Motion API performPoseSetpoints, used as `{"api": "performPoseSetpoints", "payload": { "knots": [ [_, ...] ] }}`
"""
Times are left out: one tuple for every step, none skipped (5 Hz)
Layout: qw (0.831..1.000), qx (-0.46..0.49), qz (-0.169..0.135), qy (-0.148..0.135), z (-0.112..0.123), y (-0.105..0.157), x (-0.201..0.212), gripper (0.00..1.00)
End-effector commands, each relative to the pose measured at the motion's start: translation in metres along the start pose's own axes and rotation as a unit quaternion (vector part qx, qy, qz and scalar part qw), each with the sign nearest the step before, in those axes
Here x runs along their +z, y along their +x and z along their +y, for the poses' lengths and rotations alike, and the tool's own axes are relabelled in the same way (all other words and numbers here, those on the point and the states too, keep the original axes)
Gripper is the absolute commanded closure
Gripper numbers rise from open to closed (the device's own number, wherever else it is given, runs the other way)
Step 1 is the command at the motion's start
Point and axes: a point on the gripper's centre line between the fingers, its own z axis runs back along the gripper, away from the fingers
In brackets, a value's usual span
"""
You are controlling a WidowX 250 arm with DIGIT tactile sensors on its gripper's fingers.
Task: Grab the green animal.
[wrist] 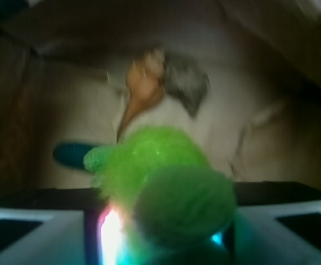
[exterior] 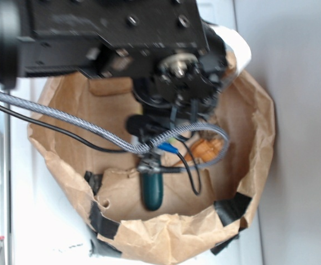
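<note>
The green animal, a fuzzy lime-green plush, fills the lower middle of the wrist view right against the camera. It sits between the two pale fingers of my gripper, which is shut on it. Behind it lie the ribbed orange toy and one end of the dark-green capsule on the bag floor. In the exterior view my arm hangs over the brown paper bag. There it hides the green animal and the fingers.
The bag's crumpled walls, patched with black tape, ring the work area. The dark-green capsule lies near the front wall and the orange toy to its right. A braided cable and black wires cross the bag.
</note>
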Motion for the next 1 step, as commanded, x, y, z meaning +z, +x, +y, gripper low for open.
{"api": "performPoseSetpoints", "payload": {
  "knots": [
    [0.999, 0.015, -0.030, 0.023, 0.0149, -0.0277, 0.0571, 1.00]
  ]
}}
